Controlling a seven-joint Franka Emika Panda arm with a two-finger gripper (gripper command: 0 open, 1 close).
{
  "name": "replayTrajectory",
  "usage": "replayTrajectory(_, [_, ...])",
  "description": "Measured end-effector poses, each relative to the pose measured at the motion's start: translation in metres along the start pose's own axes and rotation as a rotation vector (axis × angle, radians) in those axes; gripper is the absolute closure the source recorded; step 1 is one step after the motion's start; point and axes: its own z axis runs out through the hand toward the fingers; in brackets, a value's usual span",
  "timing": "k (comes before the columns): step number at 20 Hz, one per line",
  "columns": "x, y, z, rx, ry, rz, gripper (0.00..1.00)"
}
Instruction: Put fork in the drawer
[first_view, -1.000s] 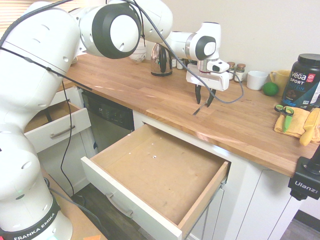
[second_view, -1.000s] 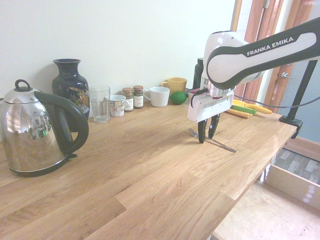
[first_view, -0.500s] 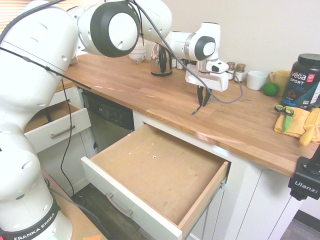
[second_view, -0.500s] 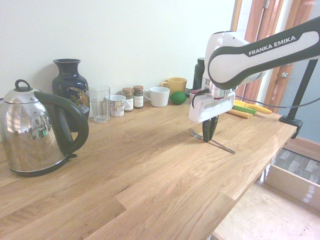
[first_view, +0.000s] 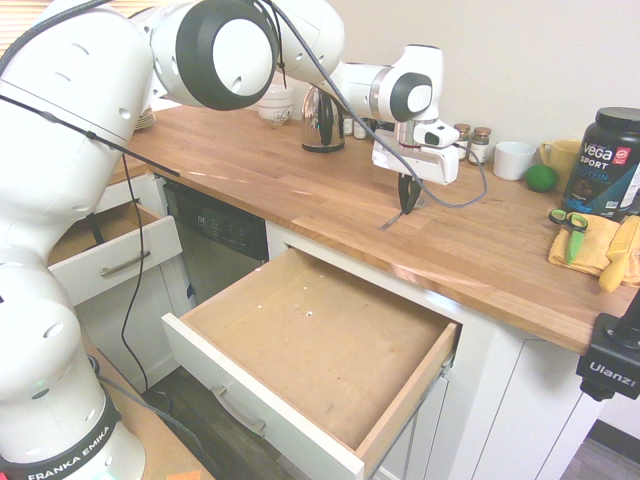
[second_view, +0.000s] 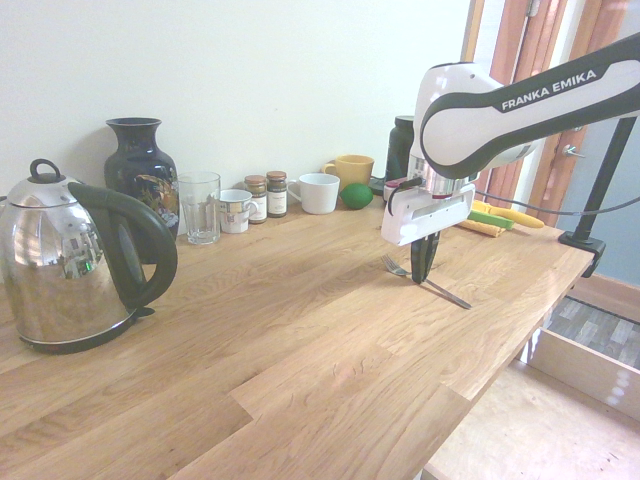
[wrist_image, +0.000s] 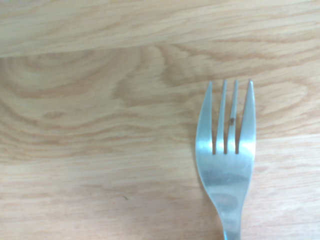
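The slim silver fork (second_view: 448, 293) lies low over the wooden counter (second_view: 300, 330), near its front edge. My gripper (second_view: 423, 278) points straight down and is shut on the fork's handle just behind the tines. From the other side, the gripper (first_view: 407, 208) has the fork (first_view: 390, 221) sticking out below it toward the counter edge. The wrist view shows the fork's tines (wrist_image: 226, 150) close over the wood grain. The wide drawer (first_view: 262, 412) stands pulled open below the counter, in front of the gripper, its brown bottom bare. Part of the drawer (second_view: 585, 372) shows at lower right.
A steel kettle (second_view: 60, 270), dark vase (second_view: 140, 170), glass (second_view: 200, 207), spice jars, mugs and a lime (second_view: 357, 196) line the wall. Green-handled scissors (first_view: 570, 222) on a yellow cloth and a black tub (first_view: 605, 165) sit at the right. A smaller drawer (first_view: 110, 255) is open at left.
The fingers, open astride the fork a second ago, have closed onto its handle. The arm has barely moved.
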Motion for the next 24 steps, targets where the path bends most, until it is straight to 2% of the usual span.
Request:
replayTrajectory(8, [-0.014,0.007,-0.036,0.024,0.011,-0.006,1.00])
replayTrajectory(24, [-0.050,0.034,-0.059,0.045,0.012,-0.004,1.00])
